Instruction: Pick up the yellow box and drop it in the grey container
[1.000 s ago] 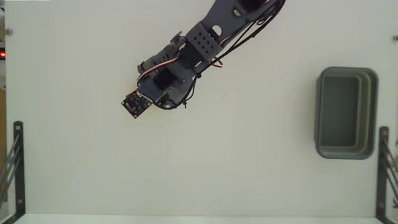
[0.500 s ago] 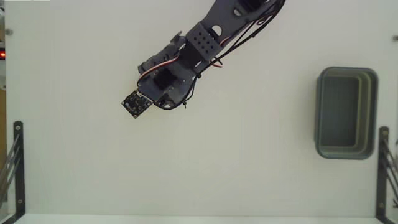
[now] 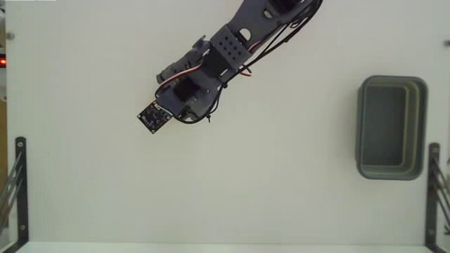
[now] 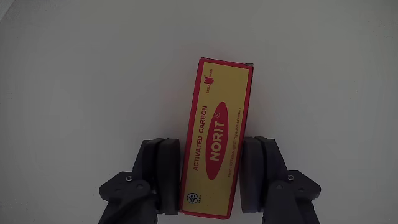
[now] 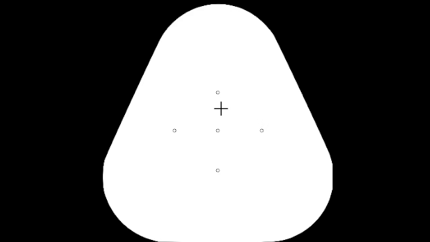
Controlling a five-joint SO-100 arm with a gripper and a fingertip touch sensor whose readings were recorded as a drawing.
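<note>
In the fixed view, which looks straight down, the dark arm (image 3: pixel 239 42) comes in from the top edge right of centre and slants down to the left across the white table (image 3: pixel 281 183). Its lower end sits in the upper left part of the frame, where a small black circuit board (image 3: pixel 154 117) marks the wrist. The gripper and the yellow box are hidden under the arm here, so this view does not show how the fingers stand. The grey container (image 3: pixel 391 126) lies at the right side of the frame, at mid-height, well apart from the arm, with its long side running up and down the picture. Nothing can be seen inside it. Black metal brackets (image 3: pixel 19 190) stand at the lower left and lower right edges.

In the wrist view, the yellow box (image 4: pixel 217 137) lies flat on the white table at the centre of the frame, its long side running from the bottom edge up toward the top, tilted slightly to the right. Its red oval label reads NORIT. The gripper (image 4: pixel 211 177) enters from the bottom edge, with one dark finger (image 4: pixel 163 174) at the left long side of the box and the other at the right long side. Both pads sit against the lower half of the box, so the fingers are narrowed onto it and hold it between them.
</note>
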